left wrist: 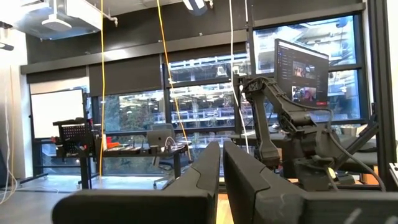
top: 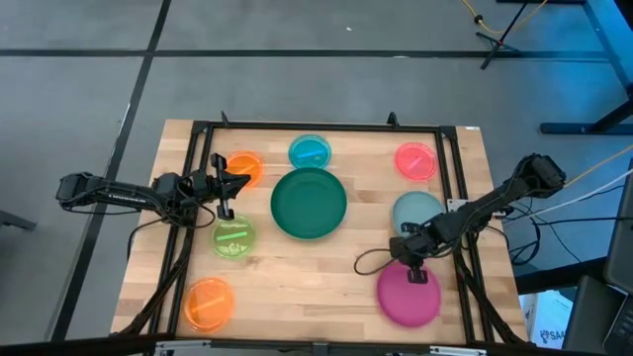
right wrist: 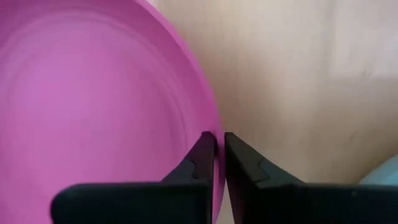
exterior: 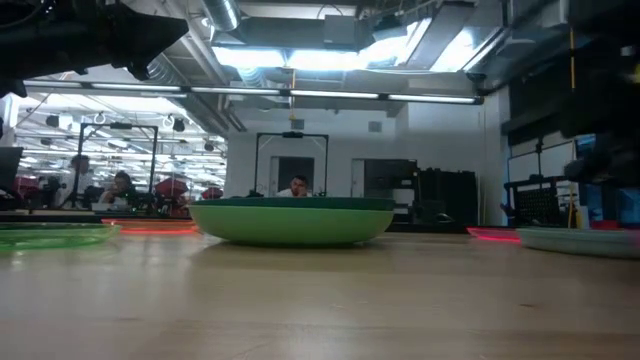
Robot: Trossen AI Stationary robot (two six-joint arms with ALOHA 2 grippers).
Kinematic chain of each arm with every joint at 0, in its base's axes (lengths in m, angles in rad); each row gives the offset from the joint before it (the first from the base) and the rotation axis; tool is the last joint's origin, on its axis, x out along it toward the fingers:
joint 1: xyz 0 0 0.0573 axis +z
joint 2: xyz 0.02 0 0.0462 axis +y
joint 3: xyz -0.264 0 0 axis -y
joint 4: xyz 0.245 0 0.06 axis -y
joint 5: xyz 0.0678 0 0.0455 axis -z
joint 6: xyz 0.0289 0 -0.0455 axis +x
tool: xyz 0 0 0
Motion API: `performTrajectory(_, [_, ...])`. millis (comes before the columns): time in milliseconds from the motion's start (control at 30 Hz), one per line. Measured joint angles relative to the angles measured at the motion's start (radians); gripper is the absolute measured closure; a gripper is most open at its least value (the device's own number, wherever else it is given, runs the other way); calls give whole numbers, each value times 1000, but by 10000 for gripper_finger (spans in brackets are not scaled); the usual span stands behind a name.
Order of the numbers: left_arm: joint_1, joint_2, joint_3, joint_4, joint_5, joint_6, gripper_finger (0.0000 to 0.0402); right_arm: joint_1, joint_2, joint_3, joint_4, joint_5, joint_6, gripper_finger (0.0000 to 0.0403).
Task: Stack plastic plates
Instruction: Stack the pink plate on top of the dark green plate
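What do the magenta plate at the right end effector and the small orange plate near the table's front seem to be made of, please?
The magenta plate looks like opaque moulded plastic with a smooth satin finish: even colour and soft sheen in the right wrist view, where the right end effector pinches its rim. The front orange plate looks like thin translucent plastic, since the wood tints through it.

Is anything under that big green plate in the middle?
The dark green plate sits nested in a lighter green one, visible in the low view. Whatever lies beneath those is hidden.
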Motion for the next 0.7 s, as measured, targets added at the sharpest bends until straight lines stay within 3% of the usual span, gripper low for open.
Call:
performTrajectory(400, [0, 0, 0, 0, -3, 0, 388, -198, 0, 0, 241, 5, 18, 396])
performTrajectory(700, [0, 0, 0, 0, -24, 0, 388, -348, 0, 0, 537, 5, 17, 396])
